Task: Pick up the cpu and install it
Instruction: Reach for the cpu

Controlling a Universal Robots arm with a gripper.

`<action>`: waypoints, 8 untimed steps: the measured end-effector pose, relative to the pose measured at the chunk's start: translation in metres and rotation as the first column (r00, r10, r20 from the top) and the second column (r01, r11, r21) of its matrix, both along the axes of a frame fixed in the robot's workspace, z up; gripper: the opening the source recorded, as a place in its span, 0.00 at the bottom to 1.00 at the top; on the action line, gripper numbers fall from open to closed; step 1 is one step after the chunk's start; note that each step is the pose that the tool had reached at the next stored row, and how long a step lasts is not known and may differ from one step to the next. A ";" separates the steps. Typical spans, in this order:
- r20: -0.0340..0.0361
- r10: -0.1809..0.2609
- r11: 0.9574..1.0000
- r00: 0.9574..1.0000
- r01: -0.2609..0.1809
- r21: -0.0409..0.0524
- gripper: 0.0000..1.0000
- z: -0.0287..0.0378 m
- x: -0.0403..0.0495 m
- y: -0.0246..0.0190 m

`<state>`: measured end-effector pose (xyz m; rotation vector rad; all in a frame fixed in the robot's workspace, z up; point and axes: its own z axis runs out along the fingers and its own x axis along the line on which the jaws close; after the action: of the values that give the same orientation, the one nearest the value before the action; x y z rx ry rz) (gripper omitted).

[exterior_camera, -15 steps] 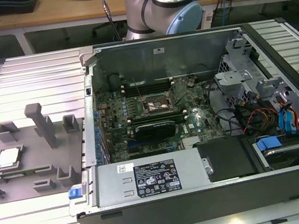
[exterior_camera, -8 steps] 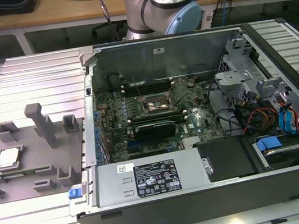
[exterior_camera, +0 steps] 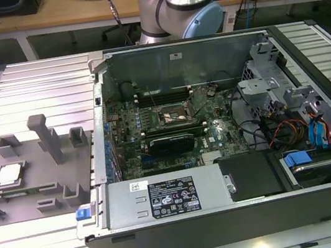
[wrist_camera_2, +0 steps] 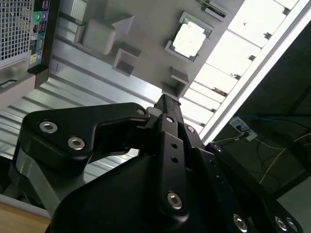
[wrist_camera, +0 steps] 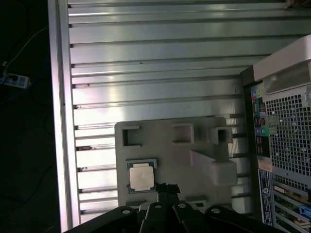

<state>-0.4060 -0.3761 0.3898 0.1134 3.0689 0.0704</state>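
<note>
Cpu (exterior_camera: 10,174) pickup had not begun: the chip lay untouched in its pocket. Going by size, the ribbed metal table (exterior_camera: 27,83) carried everything. The open computer case (exterior_camera: 232,226) filled its middle. In the exterior view the grey plate (exterior_camera: 39,178) sat at the case's nine o'clock, just beside its wall. A tall block (exterior_camera: 47,138) rose near the plate's twelve o'clock edge. The cpu rested flat, pale top up, toward the plate's nine o'clock side. Near the case's centre, the socket (exterior_camera: 176,117) looked open and bare. Smallest of all, my gripper (wrist_camera: 168,187) hung above the plate, clear of it, with its tips just beside the cpu's pocket in the first wrist view. The fingers looked drawn together, with nothing between them.

I judged the risks like this. Fingers that closed could not straddle the chip, and coming down so would press on its lid or on the pocket wall. An off-centre descent could tip the thin chip or catch only one edge, and it might slip while carried. The upright blocks stood near enough to snag my linkage. At the socket, a turned or tilted chip could bend contacts.
</note>
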 end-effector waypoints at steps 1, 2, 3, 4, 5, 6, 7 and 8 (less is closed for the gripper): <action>0.000 0.000 1.000 1.000 0.000 0.000 0.11 -0.0001 -0.0017 0.0000; 0.000 0.000 1.000 1.000 0.000 0.000 0.11 -0.0001 -0.0034 0.0000; 0.000 0.000 1.000 1.000 0.000 0.000 0.11 -0.0002 -0.0048 0.0000; 0.000 0.000 1.000 1.000 0.000 0.000 0.11 -0.0003 -0.0059 0.0000; 0.000 0.000 1.000 1.000 0.000 0.000 0.11 -0.0006 -0.0074 0.0000; 0.000 0.000 1.000 1.000 0.000 0.000 0.11 -0.0010 -0.0086 0.0000; 0.000 0.000 1.000 1.000 0.000 0.000 0.11 -0.0015 -0.0097 0.0000; 0.000 0.000 1.000 1.000 0.000 0.000 0.11 -0.0026 -0.0113 0.0000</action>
<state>-0.4173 -0.3761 0.3872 0.1134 3.0688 0.0705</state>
